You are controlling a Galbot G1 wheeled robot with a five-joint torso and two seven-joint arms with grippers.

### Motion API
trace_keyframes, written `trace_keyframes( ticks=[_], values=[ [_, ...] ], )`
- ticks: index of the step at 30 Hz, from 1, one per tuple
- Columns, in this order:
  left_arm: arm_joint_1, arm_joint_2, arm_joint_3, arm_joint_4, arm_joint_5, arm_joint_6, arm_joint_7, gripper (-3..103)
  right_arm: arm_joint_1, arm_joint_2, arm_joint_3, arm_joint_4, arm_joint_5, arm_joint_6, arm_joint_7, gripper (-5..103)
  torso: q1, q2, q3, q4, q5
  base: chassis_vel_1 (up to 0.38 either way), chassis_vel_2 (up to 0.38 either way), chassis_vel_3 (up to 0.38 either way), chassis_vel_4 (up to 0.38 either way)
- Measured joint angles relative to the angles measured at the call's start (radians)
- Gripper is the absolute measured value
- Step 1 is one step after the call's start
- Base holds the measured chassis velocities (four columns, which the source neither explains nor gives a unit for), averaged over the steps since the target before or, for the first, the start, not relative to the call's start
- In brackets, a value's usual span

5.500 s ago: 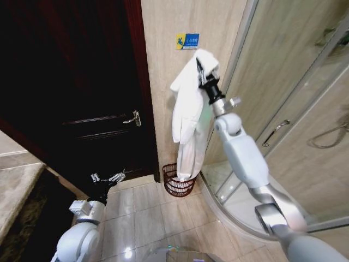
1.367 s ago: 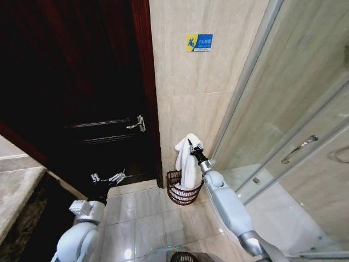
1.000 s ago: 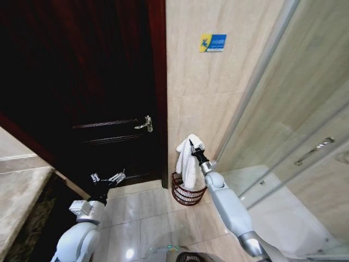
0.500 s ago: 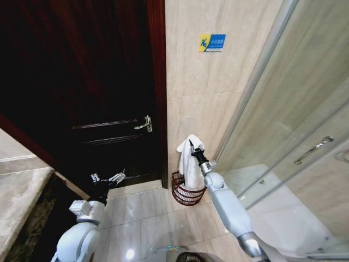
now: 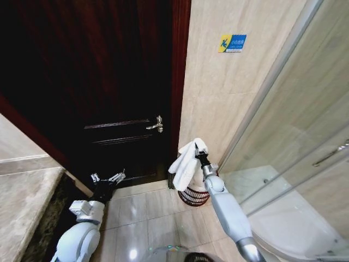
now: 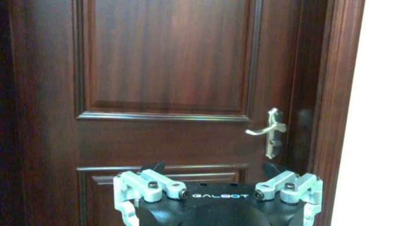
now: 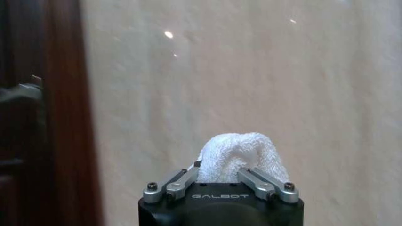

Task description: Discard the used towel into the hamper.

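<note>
In the head view, the right pincer (image 5: 199, 155) is clamped on a white towel (image 5: 185, 164), which hangs from it in a bunched fold, its long axis running down and a little toward the robot's left. The wicker hamper (image 5: 194, 196) stands on the tiled floor (image 5: 147, 213) against the beige wall (image 5: 218, 109), just beside the dark wooden door (image 5: 109, 82). The hamper lies almost straight below the pincer, and the towel's lower end drops to about its rim, though whether it is inside cannot be told. The right arm is clearly the nearer one. The left pincer (image 5: 107, 178) is parked low, well apart from the hamper, with its fingers spread and empty.

In the left wrist view, the left pincer (image 6: 217, 188) faces the door and its lever handle (image 6: 269, 131), open and holding nothing.

In the right wrist view, the right pincer (image 7: 219, 181) grips a rounded wad of towel (image 7: 238, 153), with the wall behind it.
</note>
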Motion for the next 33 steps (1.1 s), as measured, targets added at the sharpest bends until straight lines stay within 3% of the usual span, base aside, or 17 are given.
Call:
trace_keyframes(
  ticks=[11,21,33],
  values=[
    [0.0,0.0,0.0,0.0,0.0,0.0,0.0,100,0.069,0.01,0.016,-0.165,0.009,0.031,-0.015,10,0.0,0.0,0.0,0.0007,-0.0003,-0.007,-0.006,0.002,0.004],
    [0.0,0.0,0.0,0.0,0.0,0.0,0.0,100,0.182,0.037,0.051,-0.404,0.079,0.056,-0.102,10,0.0,0.0,0.0,0.0005,-0.0002,0.0,0.0,0.0,0.0],
    [0.0,0.0,0.0,0.0,0.0,0.0,0.0,100,0.133,0.038,0.079,-0.457,0.081,0.072,-0.124,10,0.0,0.0,0.0,0.0004,-0.0002,0.0,0.0,0.0,0.0]
  ],
)
